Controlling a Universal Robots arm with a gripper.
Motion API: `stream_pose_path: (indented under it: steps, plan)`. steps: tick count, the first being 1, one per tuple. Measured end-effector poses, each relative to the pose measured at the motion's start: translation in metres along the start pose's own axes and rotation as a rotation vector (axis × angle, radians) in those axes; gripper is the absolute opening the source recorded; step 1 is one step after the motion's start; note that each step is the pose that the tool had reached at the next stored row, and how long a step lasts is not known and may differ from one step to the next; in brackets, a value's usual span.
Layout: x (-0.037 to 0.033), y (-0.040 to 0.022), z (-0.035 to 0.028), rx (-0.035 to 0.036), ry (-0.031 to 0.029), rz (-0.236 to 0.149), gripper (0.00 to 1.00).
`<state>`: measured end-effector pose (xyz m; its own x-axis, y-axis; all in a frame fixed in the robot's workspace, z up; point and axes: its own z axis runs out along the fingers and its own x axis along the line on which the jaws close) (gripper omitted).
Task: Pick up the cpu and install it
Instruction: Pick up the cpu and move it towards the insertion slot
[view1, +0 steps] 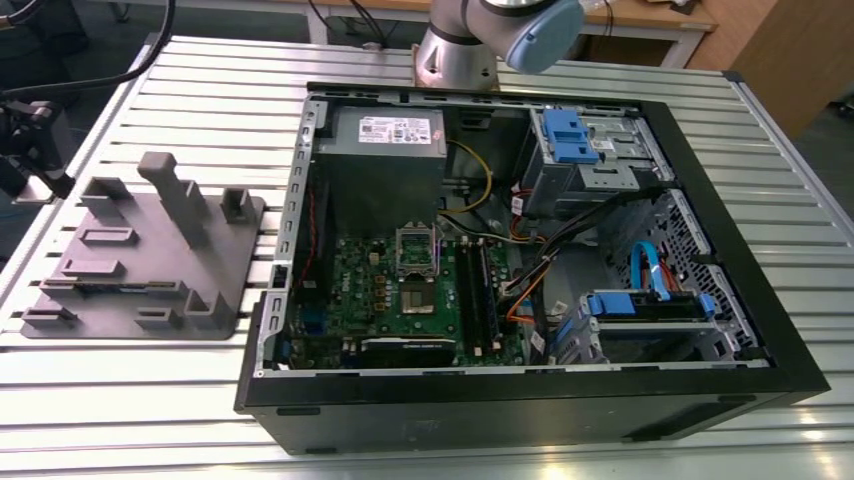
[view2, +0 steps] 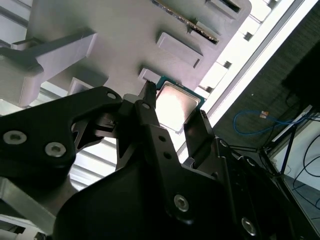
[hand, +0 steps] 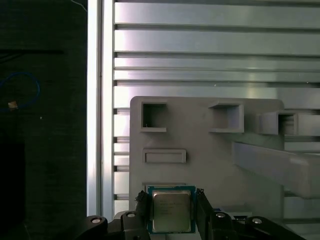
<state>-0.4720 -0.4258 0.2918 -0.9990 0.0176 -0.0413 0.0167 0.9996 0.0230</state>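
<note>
The cpu (hand: 171, 212), a small square chip with a pale metal top and a thin green rim, sits between my two black fingers in both wrist views. My gripper (hand: 171, 197) is shut on it, one finger against each side edge. In the second wrist view the cpu (view2: 175, 106) catches bright light between the fingertips of the gripper (view2: 174, 106). It hangs well up in the air near the grey plastic tray (hand: 200, 165). The motherboard's silver socket frame (view1: 418, 250) lies inside the open computer case (view1: 534, 250).
The grey tray (view1: 147, 260) with upright posts lies on the slatted metal table at the exterior view's left, close to the table's edge (hand: 95, 125). A tall post (hand: 275, 162) stands close beside the gripper. Cables, drive bays and a power supply crowd the case.
</note>
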Motion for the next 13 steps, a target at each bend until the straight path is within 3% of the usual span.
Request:
stream_pose_path:
  steps: [9, 13]
  plan:
    - [-0.0008, 0.0004, -0.0182, 0.0001, 0.0001, 0.0, 0.47]
    - [-0.0008, 0.0004, -0.0187, -0.0001, -0.0002, 0.0, 0.47]
